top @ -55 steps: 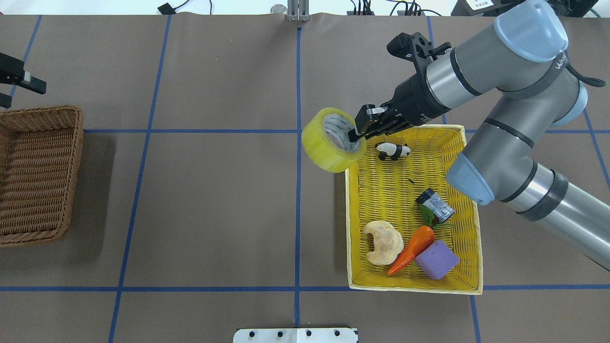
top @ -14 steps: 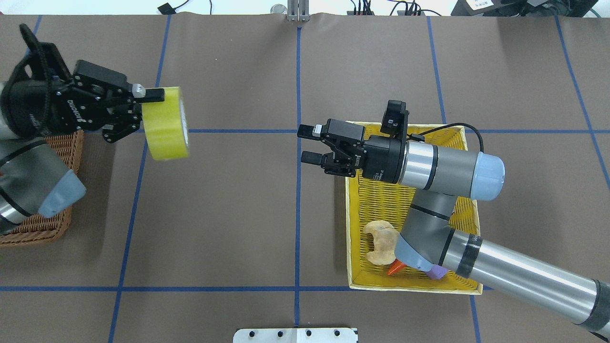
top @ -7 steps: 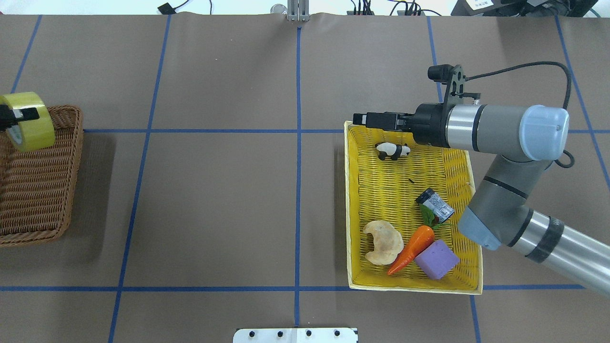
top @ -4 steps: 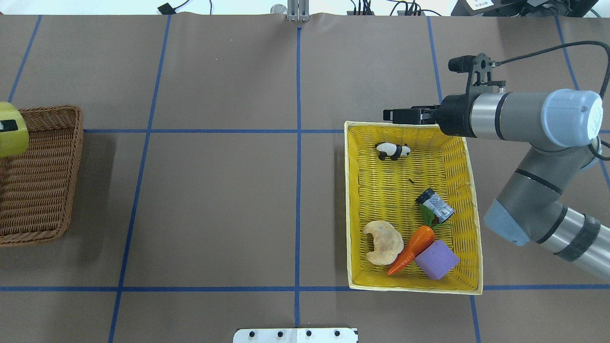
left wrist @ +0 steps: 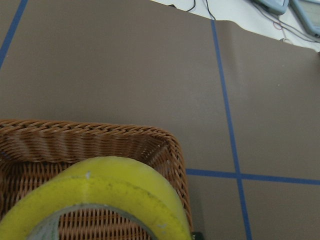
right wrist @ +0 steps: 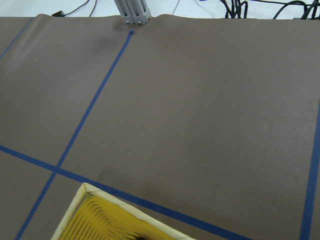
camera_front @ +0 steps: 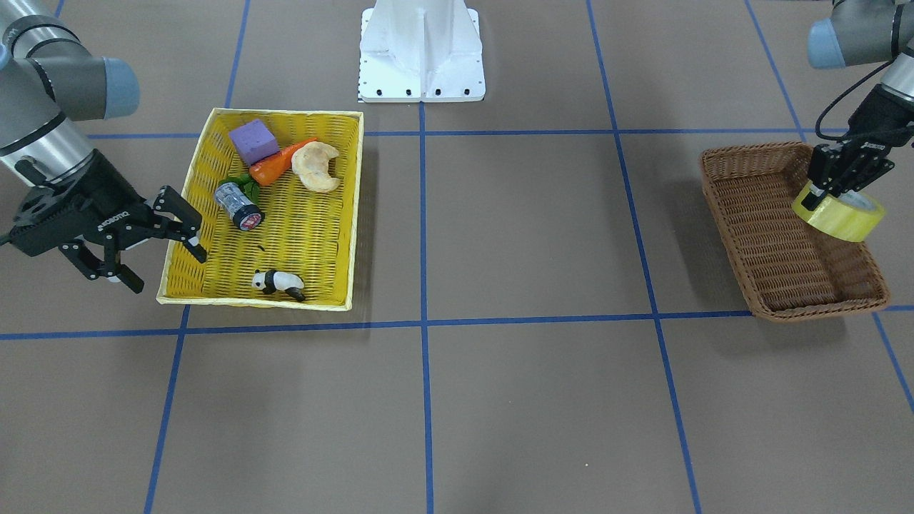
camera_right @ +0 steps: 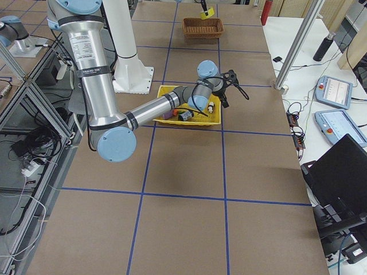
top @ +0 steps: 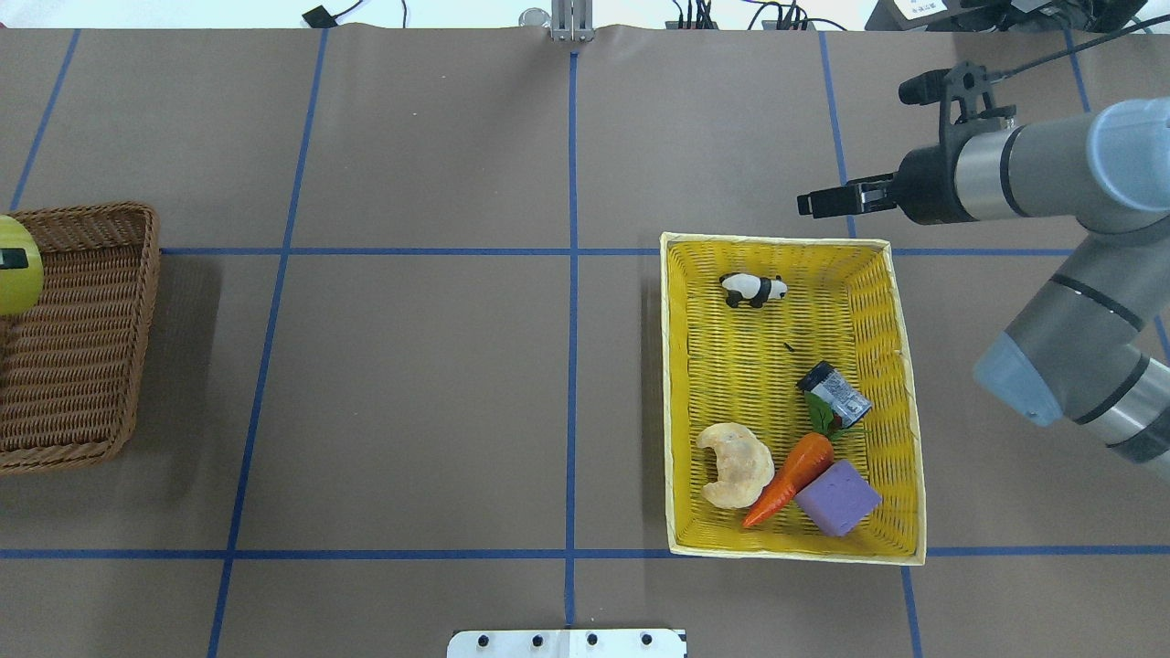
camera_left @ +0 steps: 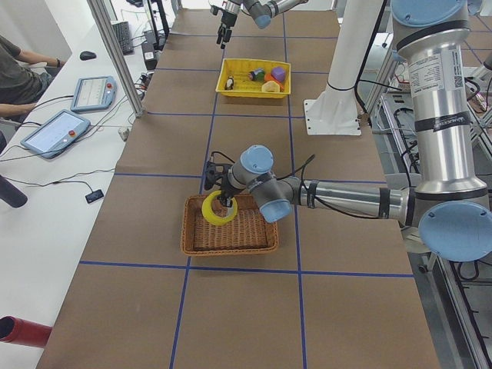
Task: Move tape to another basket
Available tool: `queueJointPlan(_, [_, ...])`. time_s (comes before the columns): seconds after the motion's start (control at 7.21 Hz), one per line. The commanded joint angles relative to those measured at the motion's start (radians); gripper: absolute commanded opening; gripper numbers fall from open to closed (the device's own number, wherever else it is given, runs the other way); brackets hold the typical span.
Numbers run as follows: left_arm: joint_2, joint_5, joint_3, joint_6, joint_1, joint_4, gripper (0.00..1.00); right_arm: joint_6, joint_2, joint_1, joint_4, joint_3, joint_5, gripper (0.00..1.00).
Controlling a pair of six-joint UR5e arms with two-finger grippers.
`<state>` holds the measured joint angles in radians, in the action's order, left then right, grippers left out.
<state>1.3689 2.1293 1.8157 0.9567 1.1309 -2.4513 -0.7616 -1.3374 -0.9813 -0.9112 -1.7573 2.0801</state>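
The yellowish tape roll (camera_front: 839,214) hangs tilted over the outer side of the brown wicker basket (camera_front: 771,235), above its floor. My left gripper (camera_front: 832,191) is shut on the roll's rim from above. In the overhead view only a sliver of the tape (top: 14,270) shows at the left edge, over the basket (top: 73,338). The left wrist view shows the tape (left wrist: 100,195) just above the basket's corner (left wrist: 75,135). My right gripper (camera_front: 166,270) is open and empty, beside the far corner of the yellow tray (camera_front: 285,112).
The yellow tray (top: 777,239) holds a toy panda (top: 752,289), a silver-and-black cylinder (top: 836,395), a croissant (top: 731,464), a carrot (top: 791,475) and a purple block (top: 836,498). The robot's white base (camera_front: 421,50) stands at the table's near edge.
The tape passed from my right gripper to my left, which carried it left over the brown basket. My right gripper drew back to the right, off the yellow tray.
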Motion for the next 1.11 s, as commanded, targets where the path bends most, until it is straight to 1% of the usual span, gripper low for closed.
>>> queueJointPlan(0.0, [0.007, 0.035, 0.037, -0.085, -0.026, 0.243, 0.01, 0.114, -0.005, -0.089, -0.119, -0.005, 0.083, 0.99])
queueJointPlan(0.14, [0.053, 0.085, 0.028, -0.085, -0.063, 0.326, 0.02, 0.114, -0.005, -0.114, -0.170, -0.007, 0.118, 0.99])
queueJointPlan(0.28, [0.096, 0.093, 0.028, -0.085, -0.097, 0.400, 0.02, 0.114, -0.023, -0.118, -0.204, -0.020, 0.129, 0.99])
queueJointPlan(0.42, [0.131, 0.096, -0.001, -0.088, -0.130, 0.457, 0.03, 0.114, -0.051, -0.123, -0.207, -0.027, 0.132, 0.99])
queueJointPlan(0.69, [0.136, 0.096, -0.054, -0.136, -0.132, 0.460, 0.03, 0.114, -0.068, -0.132, -0.218, -0.027, 0.133, 0.99])
queueJointPlan(0.83, [0.156, 0.096, -0.106, -0.191, -0.131, 0.460, 0.03, 0.114, -0.072, -0.132, -0.222, -0.027, 0.139, 0.99])
queueJointPlan(0.97, [0.180, 0.096, -0.136, -0.191, -0.131, 0.462, 0.11, 0.114, -0.074, -0.131, -0.222, -0.030, 0.147, 0.99])
